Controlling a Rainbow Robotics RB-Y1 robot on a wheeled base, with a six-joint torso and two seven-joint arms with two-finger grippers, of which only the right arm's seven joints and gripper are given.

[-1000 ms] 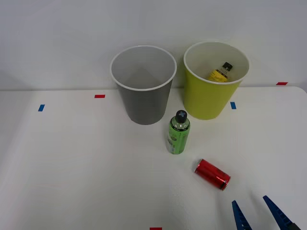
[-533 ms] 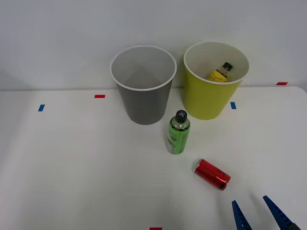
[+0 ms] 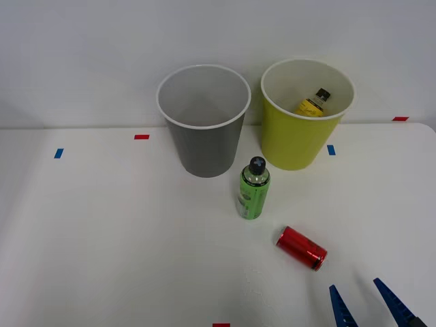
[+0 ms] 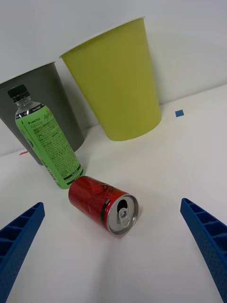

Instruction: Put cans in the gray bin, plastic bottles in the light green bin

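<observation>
White tabletop [image 3: 102, 238], smooth and matte, carries everything, with small red and blue tape marks [image 3: 142, 137] stuck flat along its far part and one red mark at the near edge. Two round tapered plastic bins stand upright side by side at the back, close together: the gray bin [image 3: 204, 146] to the left, white-rimmed with a pale inside, and the light green bin [image 3: 296, 139] to the right, whitish within. Inside the light green bin a yellow-labelled bottle [image 3: 312, 103] with a black cap leans against the far wall; its lower part is hidden by the rim. A green-wrapped bottle [image 3: 253, 189] stands upright just in front of the gap between the bins, black cap on top, printed text on its glossy wrap too small to read. Nearer the robot and to the right, apart from that bottle, the red can [image 3: 301, 247] lies on its side, a shiny metal cylinder; the wrist view shows its silver end and pull tab [image 4: 122, 215] turned toward the camera. The right gripper [image 3: 371, 306] hangs near the table's front edge, just short of the can, its blue ribbed fingers [image 4: 21, 236] spread wide with nothing between them, their bases cut off by the frame.
</observation>
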